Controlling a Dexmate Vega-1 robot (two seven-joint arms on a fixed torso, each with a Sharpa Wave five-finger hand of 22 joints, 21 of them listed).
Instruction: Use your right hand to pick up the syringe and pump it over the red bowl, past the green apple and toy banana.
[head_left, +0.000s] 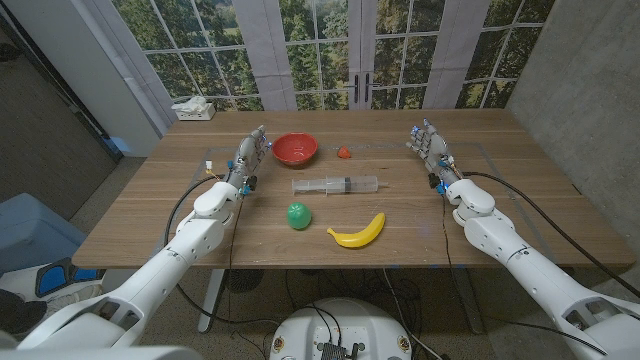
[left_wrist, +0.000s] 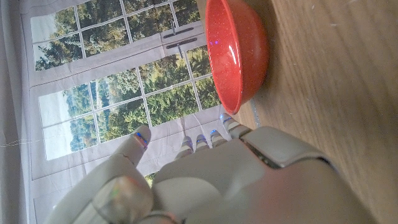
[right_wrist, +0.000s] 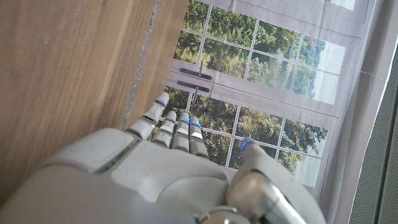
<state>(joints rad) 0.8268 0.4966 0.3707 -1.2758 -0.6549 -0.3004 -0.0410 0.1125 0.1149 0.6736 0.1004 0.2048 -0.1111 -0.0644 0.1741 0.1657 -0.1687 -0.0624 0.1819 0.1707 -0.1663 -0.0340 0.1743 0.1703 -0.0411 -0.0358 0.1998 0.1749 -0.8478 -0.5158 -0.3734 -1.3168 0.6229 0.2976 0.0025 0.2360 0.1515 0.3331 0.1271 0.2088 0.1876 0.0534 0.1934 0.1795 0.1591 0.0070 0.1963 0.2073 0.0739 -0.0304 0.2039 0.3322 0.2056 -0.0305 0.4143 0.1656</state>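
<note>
Right hand (head_left: 432, 150) spread, holding nothing, well right of syringe (head_left: 336, 185); left hand (head_left: 249, 158) spread, just left of red bowl (head_left: 295, 149).

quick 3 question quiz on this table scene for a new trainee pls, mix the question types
1. True or false: the right hand already holds the clear plastic syringe.
2. Which lies nearest the left hand? A) the yellow toy banana B) the round red bowl C) the green apple
3. Fill in: the syringe lies between the red bowl and the ____ apple on the wooden table.

Key
1. False; it lies on the table, apart from both hands.
2. B
3. green
</note>
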